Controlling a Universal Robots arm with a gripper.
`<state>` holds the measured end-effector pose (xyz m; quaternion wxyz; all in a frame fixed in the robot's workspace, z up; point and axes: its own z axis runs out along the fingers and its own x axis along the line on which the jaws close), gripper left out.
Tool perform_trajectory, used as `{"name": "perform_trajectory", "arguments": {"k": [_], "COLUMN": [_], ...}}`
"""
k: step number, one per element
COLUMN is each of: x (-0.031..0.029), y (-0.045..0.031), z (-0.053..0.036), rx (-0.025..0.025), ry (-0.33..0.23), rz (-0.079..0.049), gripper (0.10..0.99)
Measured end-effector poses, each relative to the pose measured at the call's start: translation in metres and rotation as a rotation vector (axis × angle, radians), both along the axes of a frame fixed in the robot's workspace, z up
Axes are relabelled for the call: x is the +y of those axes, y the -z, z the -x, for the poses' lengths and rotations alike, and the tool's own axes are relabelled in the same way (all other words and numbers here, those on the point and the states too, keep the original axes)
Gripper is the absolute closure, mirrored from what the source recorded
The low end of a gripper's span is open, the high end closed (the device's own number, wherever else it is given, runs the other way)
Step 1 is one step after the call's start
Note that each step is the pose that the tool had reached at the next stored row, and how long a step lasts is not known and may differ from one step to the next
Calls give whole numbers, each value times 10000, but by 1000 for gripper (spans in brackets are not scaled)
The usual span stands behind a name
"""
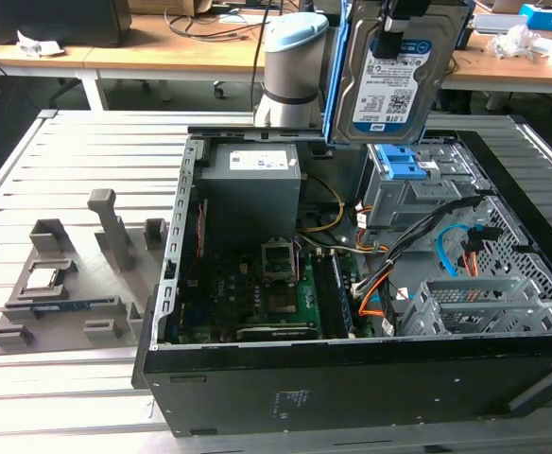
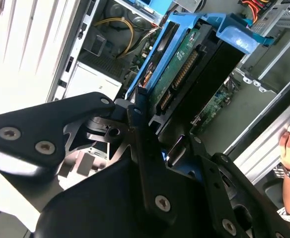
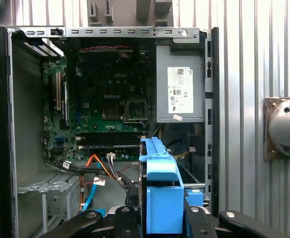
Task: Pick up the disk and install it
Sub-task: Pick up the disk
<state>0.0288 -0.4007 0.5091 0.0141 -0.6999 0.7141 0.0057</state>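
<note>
Disk (image 1: 389, 90) hangs upright, label facing the cam in the ext. view, just above the drive cage (image 1: 394, 203) inside the open PC case (image 1: 352, 388). Gripper (image 1: 392, 38) clamped on its top edge. Power supply (image 1: 252, 189) nearby.

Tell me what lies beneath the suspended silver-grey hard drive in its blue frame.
Below the silver-grey rectangular hard drive, held upright by the end effector, sits a blue plastic latch atop the grey metal drive cage. The cage's interior is covered, so its contents cannot be seen.
</note>
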Motion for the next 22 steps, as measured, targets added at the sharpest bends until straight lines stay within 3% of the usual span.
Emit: {"name": "perform_trajectory", "arguments": {"k": [22], "x": [-376], "y": [35], "z": [11], "rx": [0], "ry": [0], "rz": [-1], "gripper": [722]}}
